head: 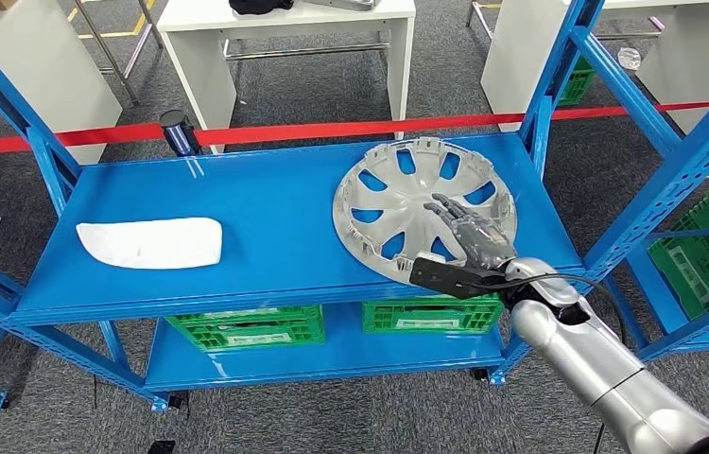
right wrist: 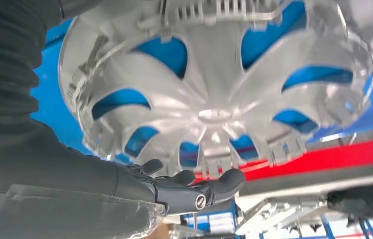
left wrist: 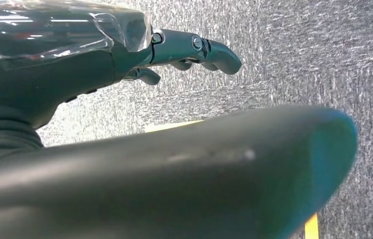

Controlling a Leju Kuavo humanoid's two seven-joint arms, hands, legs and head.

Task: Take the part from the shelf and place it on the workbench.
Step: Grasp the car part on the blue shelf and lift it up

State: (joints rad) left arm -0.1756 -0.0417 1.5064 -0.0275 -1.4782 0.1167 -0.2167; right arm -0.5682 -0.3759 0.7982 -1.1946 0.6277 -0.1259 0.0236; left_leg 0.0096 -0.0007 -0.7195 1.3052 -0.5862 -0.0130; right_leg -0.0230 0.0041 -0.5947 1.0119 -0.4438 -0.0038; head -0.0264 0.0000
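Silver unmarked hubcap [head: 407, 203], right hand [head: 469, 232] above

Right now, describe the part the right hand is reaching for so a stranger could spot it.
Look at the blue shelf and its top level. On its right half lies a silver hubcap, under the right hand. It is round with spoke-like cutouts, unlike the flat white panel to the left.

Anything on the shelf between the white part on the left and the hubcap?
Nothing. The head view shows bare blue shelf between the white part and the hubcap, where the right hand hovers.
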